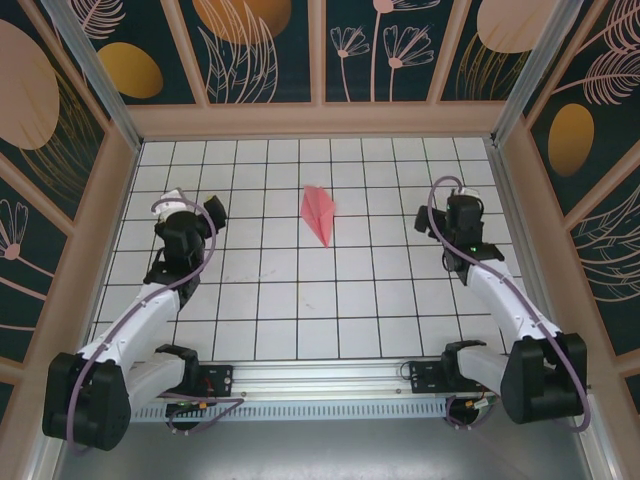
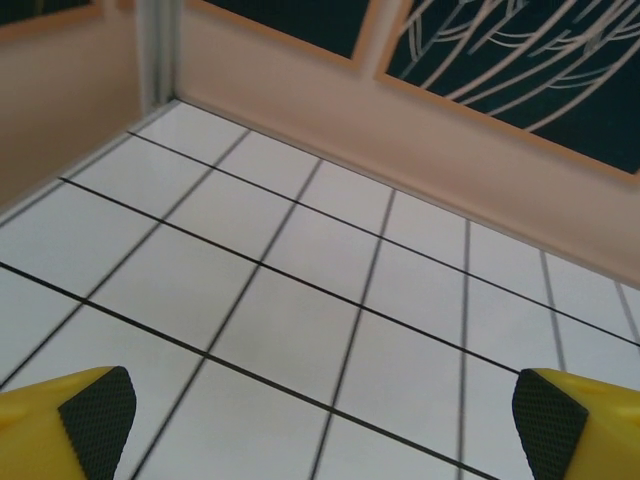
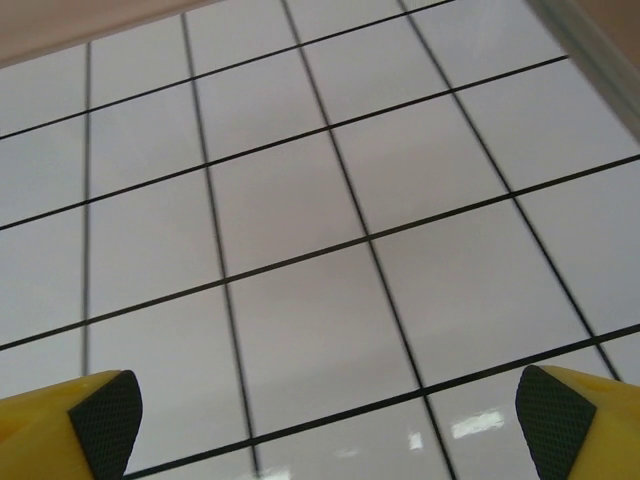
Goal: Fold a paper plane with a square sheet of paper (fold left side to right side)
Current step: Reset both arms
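Your paper plane (image 1: 318, 213) lies flat on the white grid table (image 1: 300, 300). It is a slim salmon-pink dart toward the far middle of the tiles, with its sharp tip pointing back toward the near edge and slightly to the right. Creases run along its length, and from the overhead view the folding reads as done: the sheet is no longer a square but a pointed, layered shape. Whether every fold is crisp or the wings are even is too small to tell from above (so check that yourself before you call it finished). What looks left, if anything, is only drawing the arms back.

Nothing touches the plane. The left gripper (image 1: 213, 212) sits well apart to its left and the right gripper (image 1: 458, 208) well apart to its right, with the dart between them. In the left wrist view the black pads (image 2: 97, 410) stand at opposite edges of the frame with bare tiles between them — jaws wide, holding nothing. The right wrist view gives you the same — its pads (image 3: 105, 415) are spread wide over bare tiles, with nothing gripped.

Around the table run tan walls (image 1: 320, 120) and dark panels printed with leaves and flowers. You'll find no brand, label or readable writing on the paper, the grippers or the walls.
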`<action>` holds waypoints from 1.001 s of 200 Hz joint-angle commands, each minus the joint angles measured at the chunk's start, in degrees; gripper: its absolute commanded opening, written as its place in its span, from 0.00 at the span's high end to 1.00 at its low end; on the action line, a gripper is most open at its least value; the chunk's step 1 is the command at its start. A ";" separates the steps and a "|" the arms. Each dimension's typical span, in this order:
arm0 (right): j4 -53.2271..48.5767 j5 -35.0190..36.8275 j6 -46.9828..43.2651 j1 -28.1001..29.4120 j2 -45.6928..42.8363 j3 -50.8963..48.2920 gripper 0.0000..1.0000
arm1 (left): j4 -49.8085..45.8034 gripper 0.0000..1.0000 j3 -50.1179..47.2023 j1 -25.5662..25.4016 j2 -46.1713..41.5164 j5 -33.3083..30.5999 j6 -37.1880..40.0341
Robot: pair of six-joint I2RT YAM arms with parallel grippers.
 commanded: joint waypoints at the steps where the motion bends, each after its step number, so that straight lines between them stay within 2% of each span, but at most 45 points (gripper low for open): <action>1: 19.16 1.53 -6.35 -2.81 -0.34 -7.17 0.01 | 16.02 0.01 -6.15 0.80 -0.15 -9.65 7.58; 15: 28.48 1.85 -7.69 -4.60 1.16 -11.85 0.01 | 23.10 0.02 -9.79 1.58 1.75 -9.77 11.85; 39: 40.84 -0.87 -7.77 -7.55 6.03 -15.88 0.01 | 26.07 0.02 -10.66 2.63 8.12 -11.79 15.52; 71: 56.63 -3.34 -8.66 -8.17 13.91 -19.06 0.01 | 38.06 0.02 -14.29 4.53 15.49 -8.67 16.53; 82: 61.42 -4.05 -9.18 -8.15 17.10 -19.78 0.01 | 38.65 0.01 -13.87 4.92 16.33 -6.99 18.03; 102: 64.54 -6.60 -9.39 -8.34 19.85 -19.48 0.01 | 45.32 0.01 -15.22 6.11 17.65 -4.02 20.18; 114: 69.75 -6.98 -9.58 -8.27 22.67 -20.76 0.01 | 47.53 0.01 -15.66 7.29 18.22 -1.86 20.48; 128: 71.39 -7.91 -9.63 -8.39 22.28 -22.20 0.01 | 51.81 0.02 -17.16 9.15 19.78 2.12 19.31; 144: 77.40 -8.96 -10.18 -8.36 24.50 -24.46 0.01 | 61.99 0.01 -19.16 10.56 24.85 5.01 18.22; 155: 77.18 -9.06 -10.06 -8.49 24.41 -24.61 0.01 | 59.11 0.01 -18.12 10.58 25.03 9.13 19.72; 167: 77.18 -9.67 -9.84 -8.82 24.29 -24.56 0.01 | 61.59 0.01 -18.33 10.58 27.53 11.89 20.88; 173: 77.40 -10.18 -9.71 -9.06 24.44 -24.64 0.01 | 64.08 0.02 -18.34 10.58 28.85 12.03 21.01; 184: 77.28 -10.38 -9.61 -9.21 24.45 -24.65 0.01 | 58.60 0.01 -16.84 10.65 27.44 10.49 20.11; 200: 77.26 -10.34 -9.68 -9.22 24.43 -24.68 0.01 | 58.28 0.02 -16.44 10.74 27.74 9.70 19.63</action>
